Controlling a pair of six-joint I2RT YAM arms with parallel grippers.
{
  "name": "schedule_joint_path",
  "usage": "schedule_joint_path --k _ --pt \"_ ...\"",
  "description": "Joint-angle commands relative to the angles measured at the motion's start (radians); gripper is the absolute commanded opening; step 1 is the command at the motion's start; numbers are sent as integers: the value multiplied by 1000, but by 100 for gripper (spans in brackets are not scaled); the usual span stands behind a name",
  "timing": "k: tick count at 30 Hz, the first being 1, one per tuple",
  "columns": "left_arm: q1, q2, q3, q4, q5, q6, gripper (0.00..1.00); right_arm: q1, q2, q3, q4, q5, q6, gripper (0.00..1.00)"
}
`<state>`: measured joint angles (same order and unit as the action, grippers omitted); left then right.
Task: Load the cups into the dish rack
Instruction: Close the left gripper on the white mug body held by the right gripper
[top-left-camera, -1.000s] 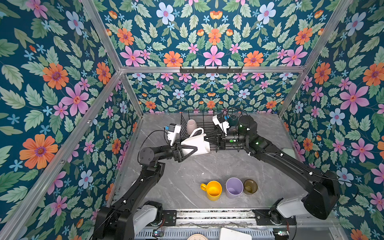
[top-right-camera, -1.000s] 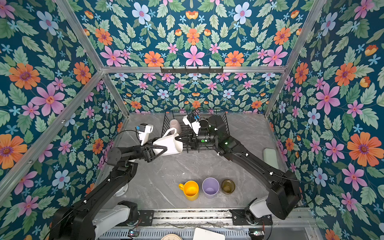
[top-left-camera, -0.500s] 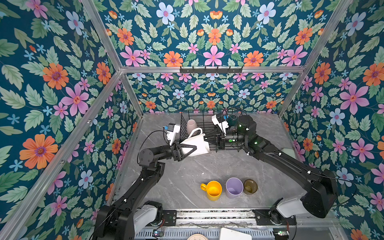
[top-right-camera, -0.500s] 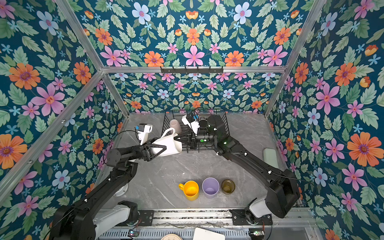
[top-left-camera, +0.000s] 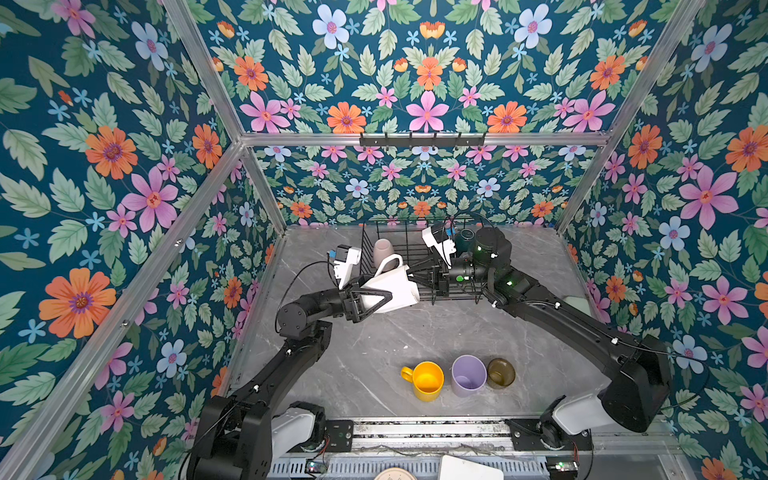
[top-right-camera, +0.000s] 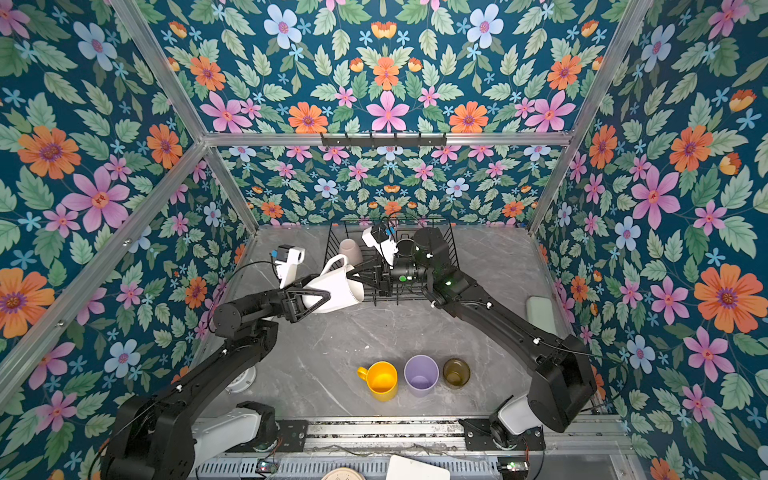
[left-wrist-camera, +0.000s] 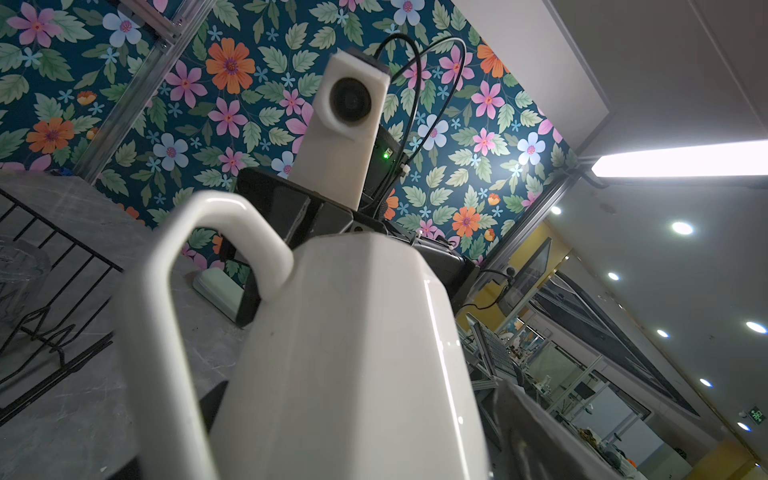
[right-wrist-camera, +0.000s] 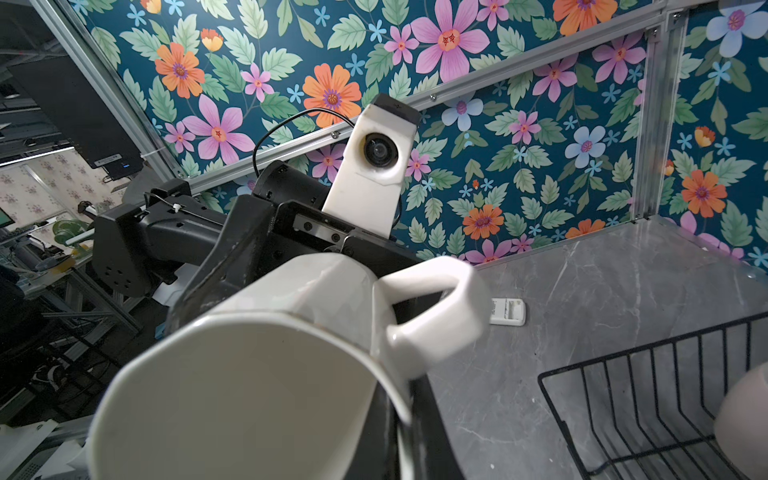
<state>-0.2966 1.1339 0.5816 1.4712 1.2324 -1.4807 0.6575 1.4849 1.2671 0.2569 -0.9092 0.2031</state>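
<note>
A white mug (top-left-camera: 390, 286) (top-right-camera: 336, 286) lies tilted in the air at the front left corner of the black wire dish rack (top-left-camera: 365, 249) (top-right-camera: 332, 245). My right gripper (top-left-camera: 415, 276) (right-wrist-camera: 409, 419) is shut on the mug's rim (right-wrist-camera: 386, 374). My left gripper (top-left-camera: 388, 299) (top-right-camera: 328, 297) stands open, its fingers either side of the mug's base (left-wrist-camera: 353, 353). A pale pink cup (top-left-camera: 383, 251) and a dark green mug (top-left-camera: 463, 239) sit in the rack. A yellow mug (top-left-camera: 426, 380), a lavender tumbler (top-left-camera: 468, 374) and an amber glass (top-left-camera: 500, 372) stand in a row near the front.
A pale green block (top-left-camera: 579, 305) lies by the right wall. A small white object (right-wrist-camera: 507, 311) rests on the grey table left of the rack. Floral walls close in three sides, with a hook rail (top-left-camera: 422, 139) on the back wall.
Hardly anything has moved; the white mug stays between the two grippers at the rack's front left corner.
</note>
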Motion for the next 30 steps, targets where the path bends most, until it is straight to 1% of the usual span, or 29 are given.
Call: schedule_joint_path --k 1,11,21,23,30 --pt "-26 -1 14 152 111 -21 96 11 19 9 43 134 -12 0" --pt "-43 6 17 152 120 -23 96 19 8 6 65 184 -51 0" --pt "-62 10 21 152 130 -27 96 26 -3 -21 120 258 -39 0" --pt "-60 10 23 152 128 -29 93 25 -7 -24 120 270 -39 0" --pt "-61 23 30 152 129 -32 76 26 -26 -53 134 302 -31 0"
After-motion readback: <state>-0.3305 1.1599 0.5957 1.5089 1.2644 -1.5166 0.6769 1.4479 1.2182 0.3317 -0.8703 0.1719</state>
